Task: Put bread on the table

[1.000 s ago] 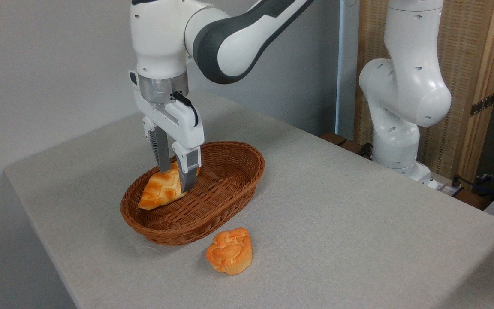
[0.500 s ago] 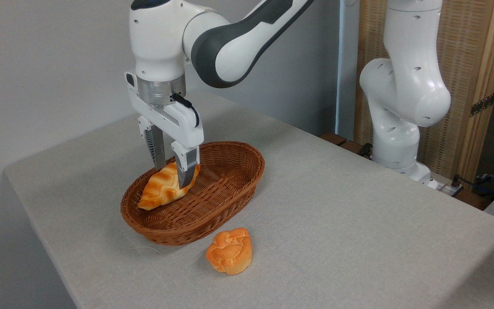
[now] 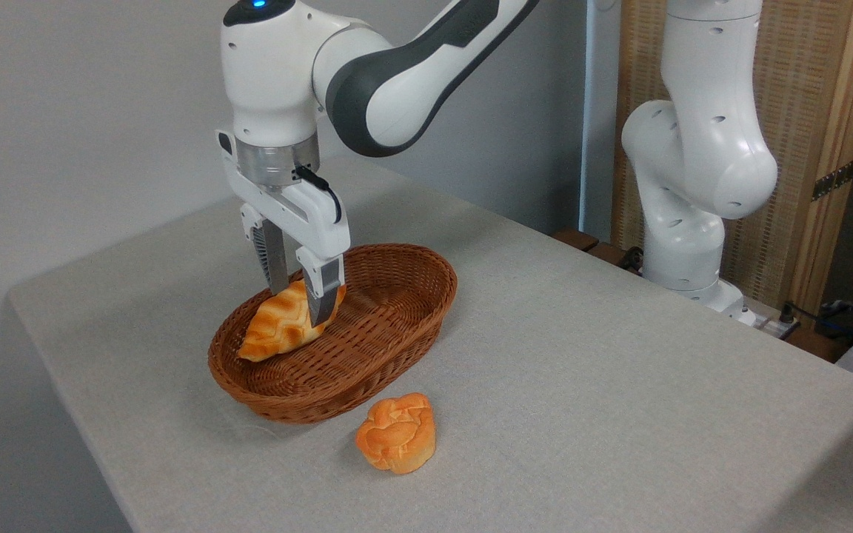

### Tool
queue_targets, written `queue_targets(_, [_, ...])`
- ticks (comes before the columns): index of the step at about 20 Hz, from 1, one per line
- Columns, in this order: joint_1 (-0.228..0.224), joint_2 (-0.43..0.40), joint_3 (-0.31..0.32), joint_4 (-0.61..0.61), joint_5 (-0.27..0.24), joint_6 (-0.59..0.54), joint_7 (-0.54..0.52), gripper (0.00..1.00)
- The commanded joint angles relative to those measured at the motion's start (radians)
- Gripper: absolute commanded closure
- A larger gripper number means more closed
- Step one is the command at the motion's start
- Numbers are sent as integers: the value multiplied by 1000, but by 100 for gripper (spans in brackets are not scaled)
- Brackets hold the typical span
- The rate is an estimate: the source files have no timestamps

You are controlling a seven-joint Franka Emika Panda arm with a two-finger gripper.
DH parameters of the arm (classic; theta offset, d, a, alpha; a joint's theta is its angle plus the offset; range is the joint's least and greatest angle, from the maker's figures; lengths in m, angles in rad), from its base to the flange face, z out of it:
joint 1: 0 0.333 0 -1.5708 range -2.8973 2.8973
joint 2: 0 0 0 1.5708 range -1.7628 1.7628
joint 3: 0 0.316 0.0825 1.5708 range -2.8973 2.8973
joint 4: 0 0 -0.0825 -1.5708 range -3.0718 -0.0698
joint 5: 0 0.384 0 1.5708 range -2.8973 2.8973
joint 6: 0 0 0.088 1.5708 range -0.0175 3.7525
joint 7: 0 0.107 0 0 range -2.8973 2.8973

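Observation:
The bread (image 3: 271,332), a pointed golden loaf with pale plait lines, lies tilted in the brown wicker basket (image 3: 437,300), its left tip resting low against the basket's wall. My gripper (image 3: 299,307) points straight down over the loaf's raised right end. One finger is behind the loaf and one in front, both open around its sides. The grey-beige table (image 3: 582,370) spreads around the basket.
A small round knotted orange bun (image 3: 397,433) sits on the cloth just in front of the basket. The arm's white base column (image 3: 693,185) stands at the back right, past the table's edge. Open cloth lies to the right of the basket.
The gripper has come down slightly and shifted a little left, fingers still either side of the loaf. The loaf's left tip has stayed in place in the basket.

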State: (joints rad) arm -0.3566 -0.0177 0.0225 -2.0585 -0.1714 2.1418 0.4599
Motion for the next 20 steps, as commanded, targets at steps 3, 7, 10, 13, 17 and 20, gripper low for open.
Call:
queue_targets(3, [-18, 1, 8, -15, -13, 23, -9, 0])
queue_targets(7, [-19, 12, 8, -19, -7, 24, -3, 0])
queue_targets(10, [-25, 27, 8, -17, -3, 24, 0, 0])
queue_targets(13, [-25, 27, 8, -17, 0, 24, 2, 6])
queue_targets(17, [-25, 39, 8, -17, 0, 23, 3, 6])
queue_targets(20, [-24, 42, 8, -17, 16, 17, 23, 6])
